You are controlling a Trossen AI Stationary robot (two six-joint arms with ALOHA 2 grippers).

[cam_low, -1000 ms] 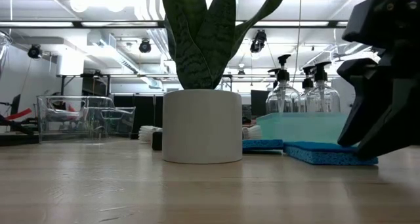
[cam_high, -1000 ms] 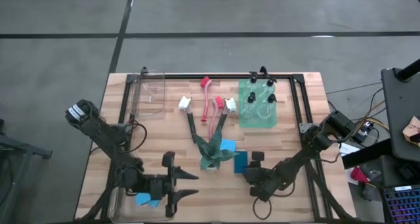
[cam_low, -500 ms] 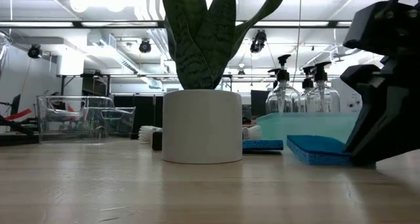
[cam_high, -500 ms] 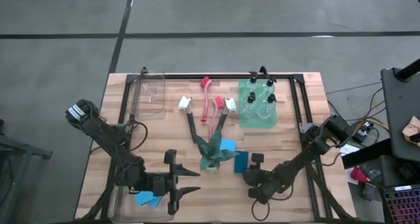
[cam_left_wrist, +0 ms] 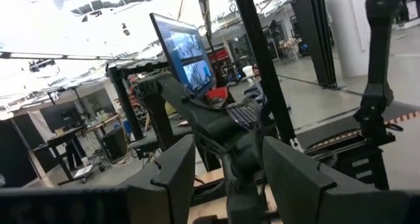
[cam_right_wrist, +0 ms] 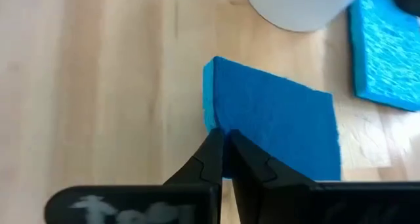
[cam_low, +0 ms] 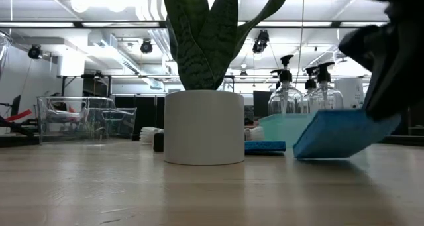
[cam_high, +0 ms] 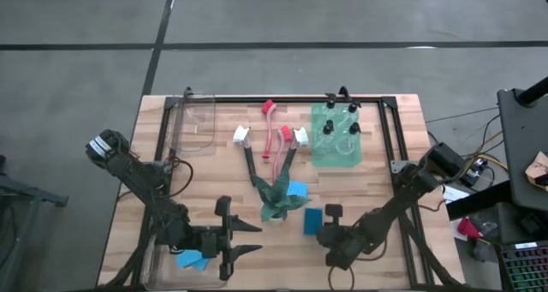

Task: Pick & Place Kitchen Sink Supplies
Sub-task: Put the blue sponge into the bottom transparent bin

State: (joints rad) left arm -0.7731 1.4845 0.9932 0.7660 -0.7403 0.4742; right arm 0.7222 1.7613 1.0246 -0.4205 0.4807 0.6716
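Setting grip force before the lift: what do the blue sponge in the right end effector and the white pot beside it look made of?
The blue sponge, pinched in the right end effector, looks like soft foam: matte, finely textured face, edges not crisp. The white pot looks rigid, perhaps ceramic or plastic: smooth, even, matte wall; the views cannot settle which.

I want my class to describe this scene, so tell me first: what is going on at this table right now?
The right gripper is shut on a blue sponge and holds it tilted, one edge raised off the wooden table, beside the white plant pot. A second sponge lies flat near the pot. The left gripper waits open at the table's near left, holding nothing. Brushes and a tray of bottles sit at the far side.
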